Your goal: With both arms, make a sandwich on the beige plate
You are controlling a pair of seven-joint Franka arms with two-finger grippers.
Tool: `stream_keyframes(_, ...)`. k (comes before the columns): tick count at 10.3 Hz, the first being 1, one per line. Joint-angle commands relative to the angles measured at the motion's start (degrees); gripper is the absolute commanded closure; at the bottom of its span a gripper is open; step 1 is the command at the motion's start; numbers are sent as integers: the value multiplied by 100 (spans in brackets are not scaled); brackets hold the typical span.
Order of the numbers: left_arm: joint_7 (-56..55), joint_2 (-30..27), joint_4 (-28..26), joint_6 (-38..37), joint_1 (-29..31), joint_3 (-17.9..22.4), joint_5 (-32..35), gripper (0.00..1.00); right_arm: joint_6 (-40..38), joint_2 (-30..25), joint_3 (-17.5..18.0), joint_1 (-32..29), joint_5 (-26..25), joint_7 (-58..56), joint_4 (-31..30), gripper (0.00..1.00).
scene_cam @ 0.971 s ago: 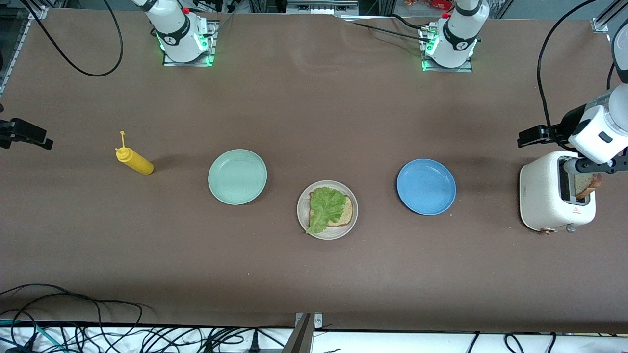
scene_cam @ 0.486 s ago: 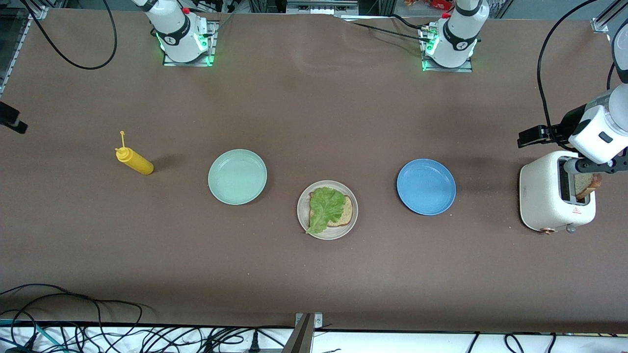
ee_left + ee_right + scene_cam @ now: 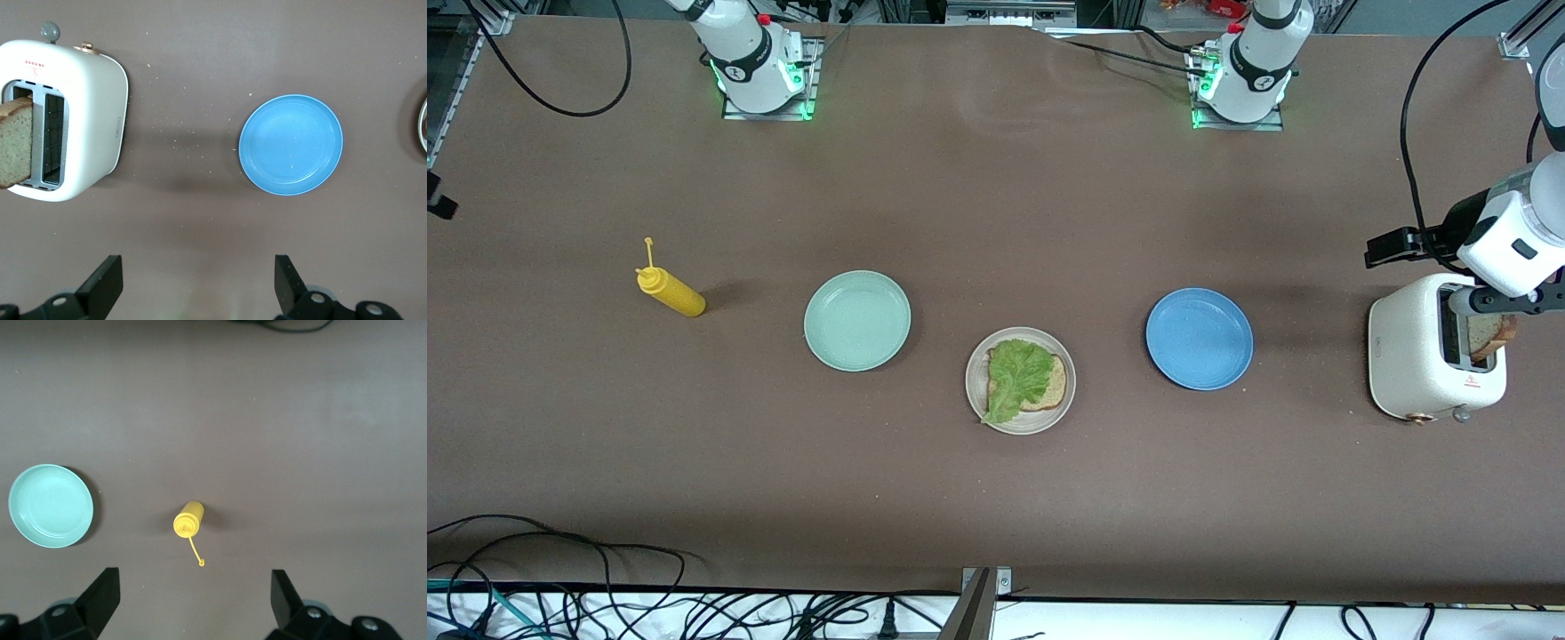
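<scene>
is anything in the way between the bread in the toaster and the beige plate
Only the blue plate lies on the table between the toaster and the beige plate, low and flat. The bread slice stands in a toaster slot. The left claw is open; nothing else is visible between.

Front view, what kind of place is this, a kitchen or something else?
Probably a robotics lab, staged as a kitchen: two arm bases bolted to a brown-covered table, loose cables along its edge, and a toaster, plates and a mustard bottle set out.
</scene>
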Motion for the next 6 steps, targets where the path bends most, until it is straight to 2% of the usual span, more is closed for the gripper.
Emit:
stream_keyframes(1,103,-14,-22,46,28,-30,111,0,42,253,63,39,-111,87,33,0)
stream_keyframes(6,103,-14,-31,81,28,-30,111,0,24,421,72,48,-156,87,-28,0)
